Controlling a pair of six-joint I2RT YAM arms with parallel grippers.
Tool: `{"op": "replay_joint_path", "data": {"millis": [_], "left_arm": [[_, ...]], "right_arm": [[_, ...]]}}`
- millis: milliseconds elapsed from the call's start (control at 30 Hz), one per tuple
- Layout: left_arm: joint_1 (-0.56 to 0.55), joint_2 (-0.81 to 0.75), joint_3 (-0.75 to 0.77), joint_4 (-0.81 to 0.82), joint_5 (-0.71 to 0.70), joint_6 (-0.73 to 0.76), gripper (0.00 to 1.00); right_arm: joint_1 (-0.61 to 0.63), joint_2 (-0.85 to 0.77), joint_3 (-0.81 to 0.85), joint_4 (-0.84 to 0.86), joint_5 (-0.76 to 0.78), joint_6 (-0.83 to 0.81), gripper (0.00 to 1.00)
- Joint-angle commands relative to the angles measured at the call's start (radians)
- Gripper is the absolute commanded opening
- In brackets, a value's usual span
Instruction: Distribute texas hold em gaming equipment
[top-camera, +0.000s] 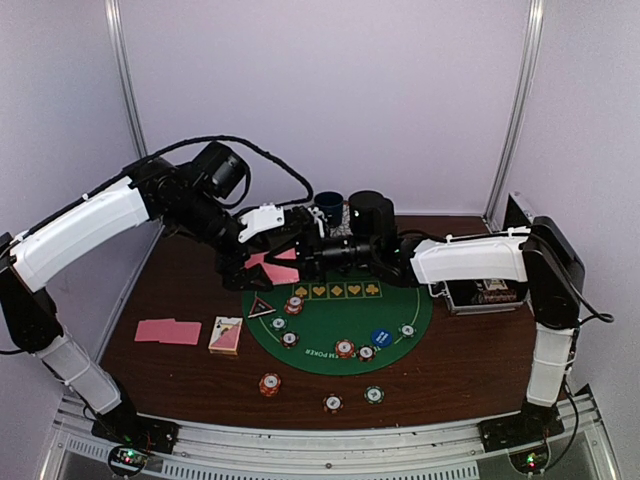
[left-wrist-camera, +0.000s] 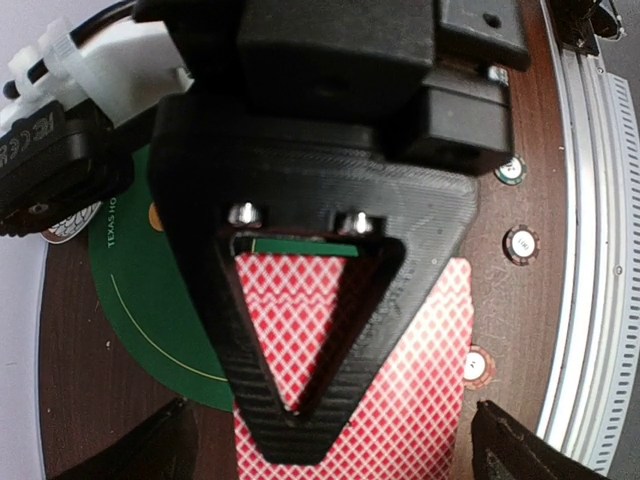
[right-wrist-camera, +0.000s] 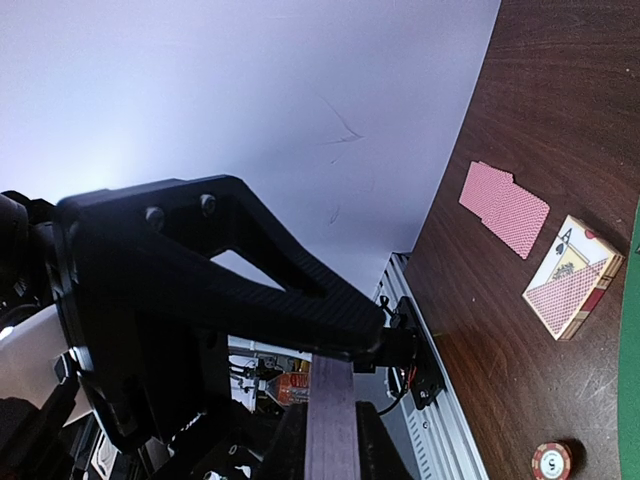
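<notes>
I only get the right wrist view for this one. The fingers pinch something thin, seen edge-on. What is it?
Observer: The left wrist view shows it flat-on: the right gripper holds a stack of playing cards with red diamond-pattern backs.
Operator: Is the left arm involved?
Observer: Yes. The left gripper is open, with a finger on each side of that stack.
Operator: Where over the table is this?
Observer: In the top view, above the far left edge of the green felt mat, beyond the black-red triangle marker.
</notes>
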Motion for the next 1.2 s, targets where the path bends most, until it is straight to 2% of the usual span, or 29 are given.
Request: {"op": "replay_joint_path", "data": {"millis": [0,200,400,1067,1167], "left_arm": [[0.007,-0.004,-0.011,0.039,0.038,0.011,0.98],[0.008,-0.003,-0.031,0.051,0.044,0.025,0.97],[0.019,-0.022,-0.049,0.097,0.040,0.025,0.89],[0.060,-0.012,-0.059,0.019,0.136,0.101,0.85],[0.071,-0.010,-0.048,0.023,0.148,0.100,0.82]], "right_arm": [[0.004,-0.023,0.060,0.008,-0.028,0.003,0.00],[0.003,0.016,0.086,0.037,-0.039,0.062,0.00],[0.003,0.032,0.102,0.001,-0.049,0.057,0.00],[0.001,0.045,0.125,-0.055,-0.074,0.039,0.00],[0.001,0.048,0.126,-0.069,-0.077,0.034,0.00]]}}
